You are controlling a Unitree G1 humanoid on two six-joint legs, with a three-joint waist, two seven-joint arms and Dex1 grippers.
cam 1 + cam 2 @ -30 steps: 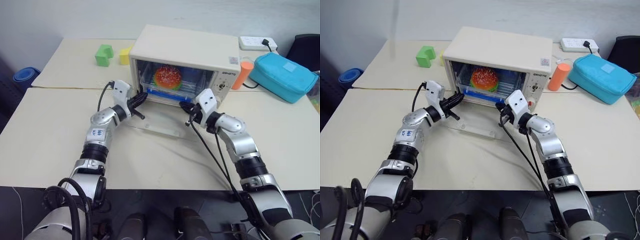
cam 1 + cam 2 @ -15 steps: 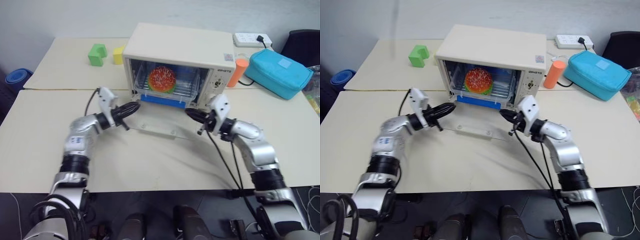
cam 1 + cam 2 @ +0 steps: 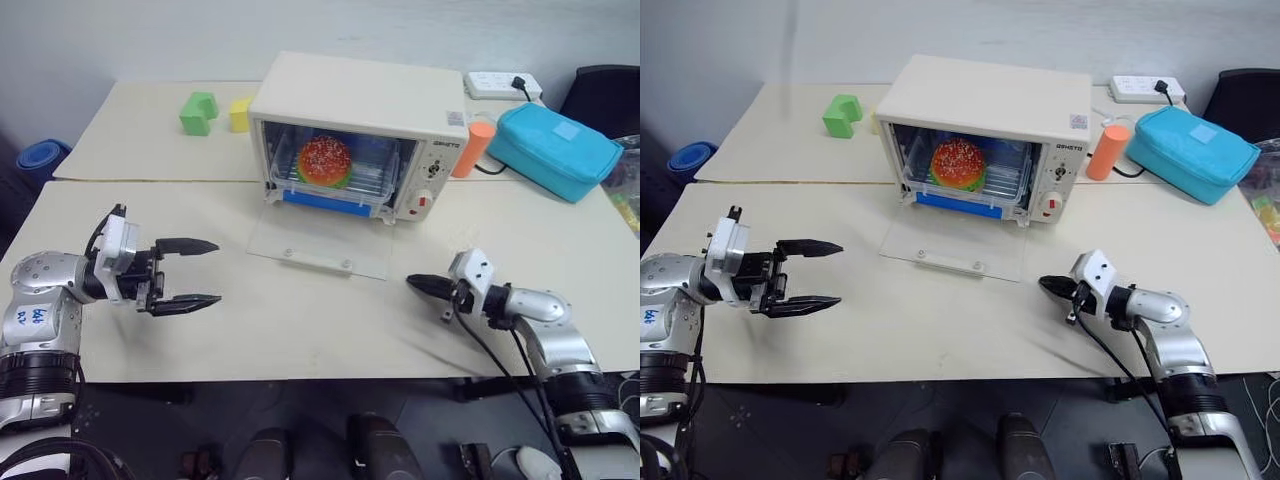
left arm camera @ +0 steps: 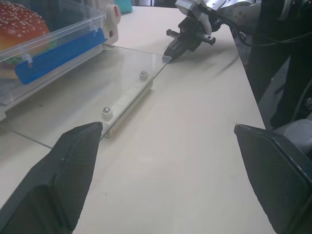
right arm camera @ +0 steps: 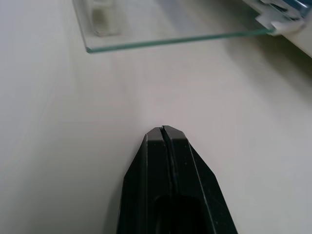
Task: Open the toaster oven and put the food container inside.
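The cream-white toaster oven stands at the table's middle back. Its glass door lies folded down flat on the table. Inside on the rack sits the clear food container with a blue clip and a toy hamburger in it. My left gripper is open and empty over the table, well to the left of the door. My right gripper is shut on nothing, low over the table right of the door's front corner. The left wrist view shows the container, the door and the right gripper.
A green block and a yellow block lie at the back left. An orange cylinder, a turquoise pouch and a white power strip are right of the oven. A seam joins the two tables.
Both arms have drawn back from the oven, the left out to the left, the right down and to the right. The left gripper has gone from shut to wide open. The camera view shifted.
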